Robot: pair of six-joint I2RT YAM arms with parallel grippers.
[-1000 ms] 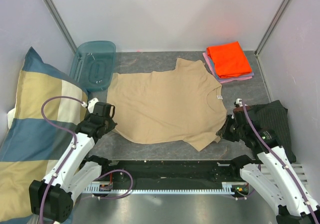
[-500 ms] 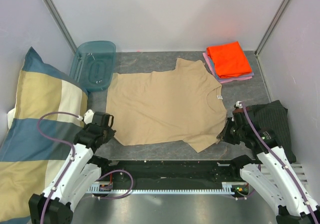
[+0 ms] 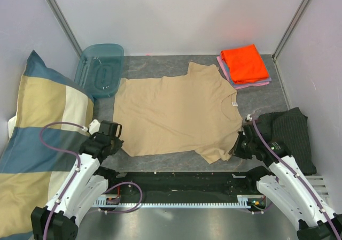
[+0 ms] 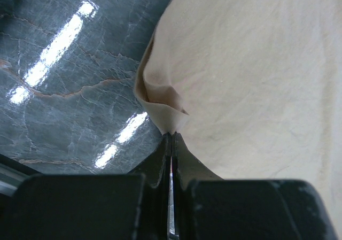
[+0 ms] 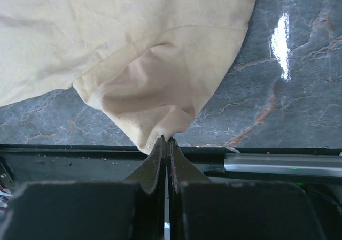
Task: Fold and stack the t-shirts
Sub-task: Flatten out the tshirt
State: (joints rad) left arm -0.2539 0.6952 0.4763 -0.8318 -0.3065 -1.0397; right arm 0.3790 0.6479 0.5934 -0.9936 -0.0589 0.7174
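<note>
We see the tan t-shirt (image 3: 176,111) lying spread in the middle of the grey marbled worktop (image 3: 160,63), with the collar toward the right and the hem toward the left. The left claw (image 3: 116,141) is closed on the near corner of the hem. In the left wrist view its two fingers (image 4: 160,160) are pressed together with a small raised fold of the cloth between the tips. The right claw (image 3: 238,146) is closed on the edge of the near sleeve. In the right wrist view the sleeve rises in a little peak into the fingertips (image 5: 155,157), just above the black rail (image 5: 80,162) at the near edge.

Between the near edge of the shirt and this rail only a narrow strip of bare worktop shows. Beyond the far sleeve there is only a thin bare band up to the back wall. The far corner of the hem lies just beside a teal plastic tray (image 3: 100,69). In the far right corner the folded orange t-shirt (image 3: 244,62) lies on top of a small stack, with pink and bluish edges showing under it, near the far sleeve but apart from it. A checked pillow (image 3: 37,133) fills the left side beside the left arm, and a dark striped cloth (image 3: 291,130) lies just right of the right arm.
</note>
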